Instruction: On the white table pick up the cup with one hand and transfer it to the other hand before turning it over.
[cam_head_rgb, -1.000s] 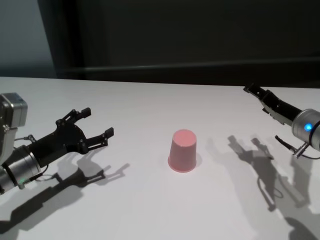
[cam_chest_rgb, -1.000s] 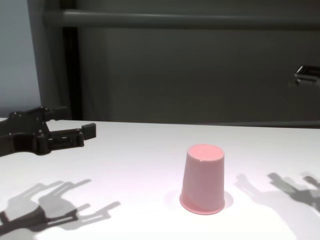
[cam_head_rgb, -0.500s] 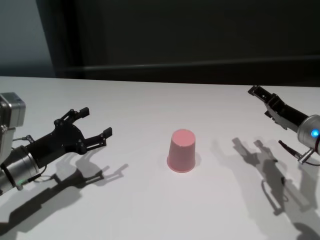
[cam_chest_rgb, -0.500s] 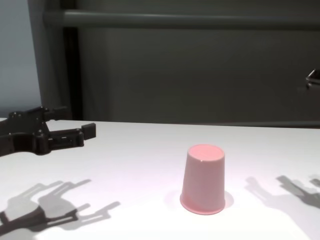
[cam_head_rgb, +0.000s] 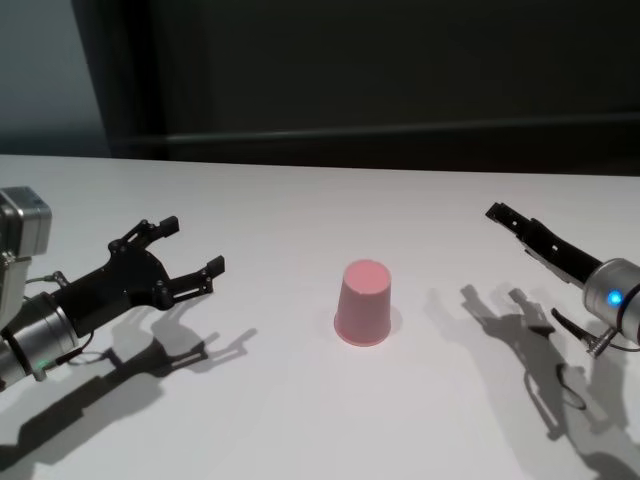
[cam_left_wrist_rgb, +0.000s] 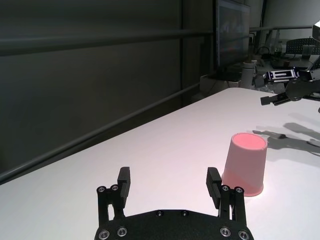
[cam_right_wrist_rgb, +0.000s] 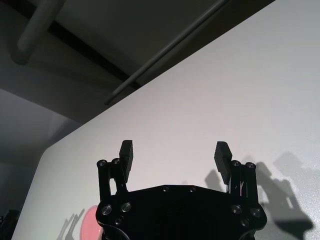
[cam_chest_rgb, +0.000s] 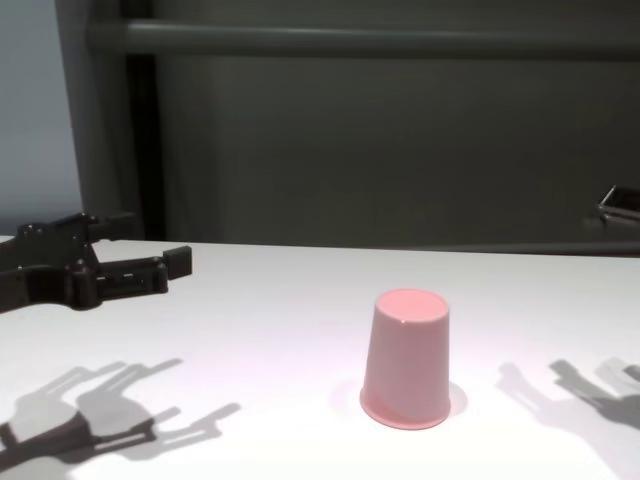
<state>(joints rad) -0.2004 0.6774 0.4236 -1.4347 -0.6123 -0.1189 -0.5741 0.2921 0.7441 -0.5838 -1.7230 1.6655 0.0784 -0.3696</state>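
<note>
Two arms flank one cup (cam_head_rgb: 364, 303), neither touching it. Cup stands upside down near the middle of the white table (cam_head_rgb: 300, 420), closed base up, wider rim flat on the surface.

Risks, as judged from here:
- Tapered, smooth wall narrows toward the top. Jaws closing high on it could squeeze the cup downward and out; a grip nearer the rim looks safer.
- Cup is light and unanchored. One finger arriving first would shove or tip it rather than seat it.
- Handover needs room for a second grip. If the first hand takes the wall broadly, the other has little to hold, and a release before the second grip seats would drop the cup.
- Turning it over in a loose pinch could let it rotate or slide free.

Pose:
- Left gripper (cam_head_rgb: 186, 258) hovers above the table well to the cup's left, forearm low, fingers aimed toward the cup, jaws spread wide and empty.
- Right gripper (cam_head_rgb: 507, 217) hangs well to the cup's right and a little beyond it, raised off the table, pointing inward and away from the robot. Right wrist view shows its jaws likewise spread, nothing between them.
</note>
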